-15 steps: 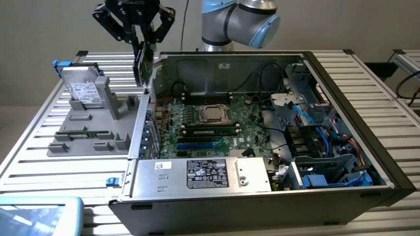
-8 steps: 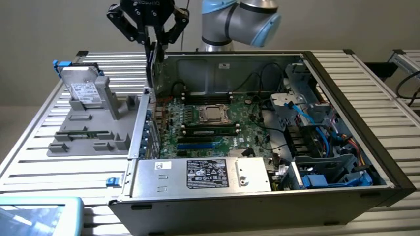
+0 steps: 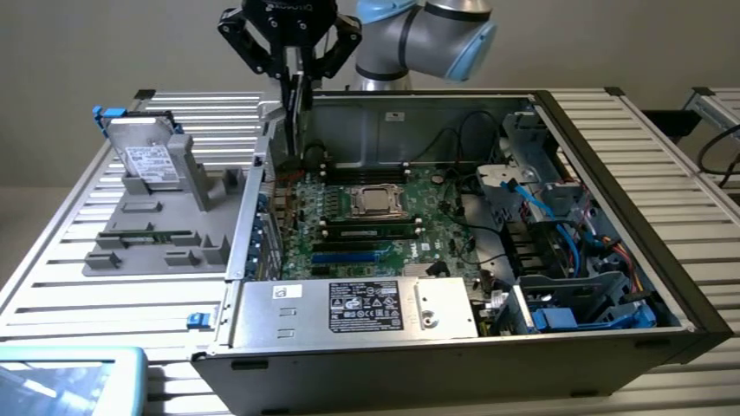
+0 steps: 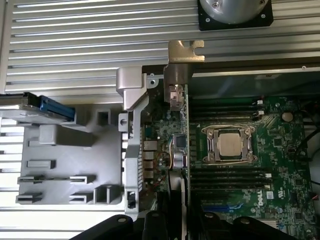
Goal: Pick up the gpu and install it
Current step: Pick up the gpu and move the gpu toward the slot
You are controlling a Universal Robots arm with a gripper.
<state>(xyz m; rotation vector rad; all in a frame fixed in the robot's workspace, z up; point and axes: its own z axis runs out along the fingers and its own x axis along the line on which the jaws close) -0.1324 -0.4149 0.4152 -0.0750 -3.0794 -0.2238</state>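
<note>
here gripper [image 3: 297,71] jaws clamped on gpu [image 3: 303,117]; it hangs upright below them, over motherboard [image 3: 431,227]

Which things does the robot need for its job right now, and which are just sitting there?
Part of the job:
- the hand, shut on the gpu
- the gpu, held upright over the open computer case
- the motherboard inside the case

Just lying about:
- the silver drive, standing in the grey holder
- the slatted table
</note>
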